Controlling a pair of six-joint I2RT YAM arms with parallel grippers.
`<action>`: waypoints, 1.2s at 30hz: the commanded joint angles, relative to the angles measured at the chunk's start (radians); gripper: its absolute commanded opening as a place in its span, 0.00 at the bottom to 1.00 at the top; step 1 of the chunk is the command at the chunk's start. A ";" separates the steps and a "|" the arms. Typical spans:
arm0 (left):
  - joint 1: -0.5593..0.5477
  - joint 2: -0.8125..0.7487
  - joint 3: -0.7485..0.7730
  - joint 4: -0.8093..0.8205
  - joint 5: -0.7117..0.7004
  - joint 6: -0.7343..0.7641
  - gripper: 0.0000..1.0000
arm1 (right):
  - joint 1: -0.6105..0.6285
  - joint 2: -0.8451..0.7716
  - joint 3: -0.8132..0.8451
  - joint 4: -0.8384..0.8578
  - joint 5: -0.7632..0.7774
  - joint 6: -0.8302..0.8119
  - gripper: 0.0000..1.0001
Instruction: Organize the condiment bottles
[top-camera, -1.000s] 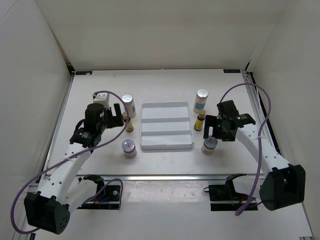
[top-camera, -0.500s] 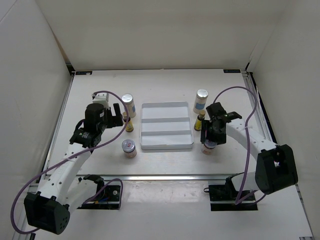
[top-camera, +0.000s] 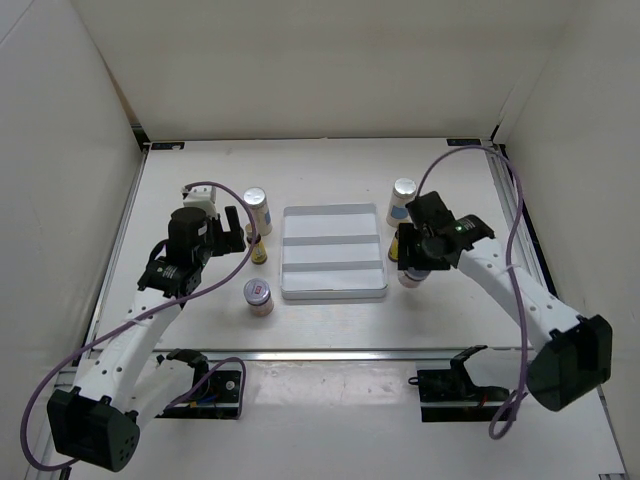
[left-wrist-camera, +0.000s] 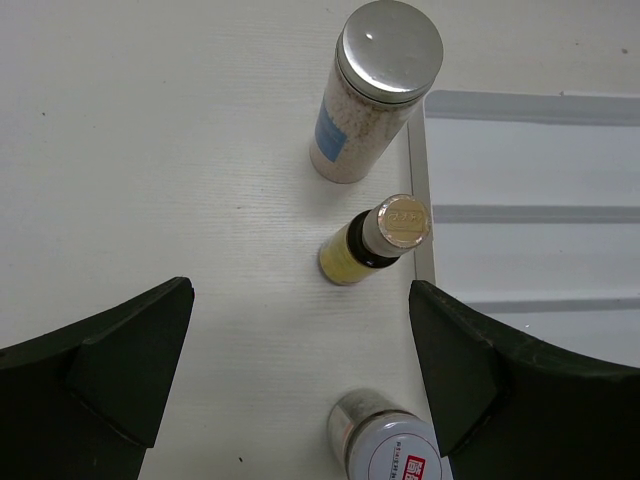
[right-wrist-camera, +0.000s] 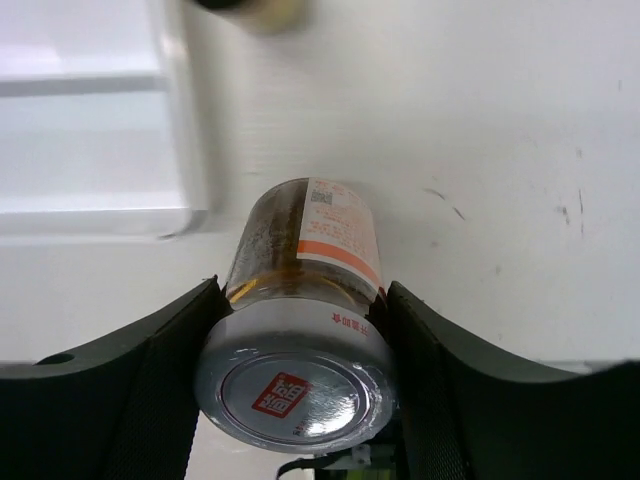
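Note:
My right gripper (right-wrist-camera: 297, 340) is shut on a squat jar (right-wrist-camera: 300, 260) with a silver, red-marked lid, its fingers (right-wrist-camera: 150, 380) pressed against both sides just below the lid. Seen from above, that squat jar (top-camera: 410, 277) is beside the white ribbed tray's (top-camera: 333, 215) right edge, under my right gripper (top-camera: 411, 262). A slim yellow bottle (top-camera: 400, 243) and a white shaker (top-camera: 402, 199) stand just behind it. My left gripper (left-wrist-camera: 300, 380) hangs open above the table. Ahead of it stand a white shaker (left-wrist-camera: 375, 90), a slim yellow bottle (left-wrist-camera: 380, 240) and a second squat jar (left-wrist-camera: 395, 450).
The tray (left-wrist-camera: 530, 200) lies in the middle of the table with three bare ribbed compartments. White walls close in the table at the back and both sides. A metal rail (top-camera: 330, 352) runs along the near edge.
My right gripper has shut on the squat jar and carried it back and slightly left, closer to the tray's right edge. The left arm has not moved.

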 joint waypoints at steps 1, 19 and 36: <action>-0.003 -0.024 0.035 -0.010 -0.016 -0.006 1.00 | 0.096 -0.065 0.153 0.006 0.029 -0.005 0.10; -0.003 -0.033 0.035 -0.010 -0.026 -0.006 1.00 | 0.242 0.276 0.216 0.190 0.009 -0.016 0.00; -0.003 -0.022 0.012 0.009 0.040 -0.006 1.00 | 0.251 0.323 0.242 0.148 0.018 0.012 0.88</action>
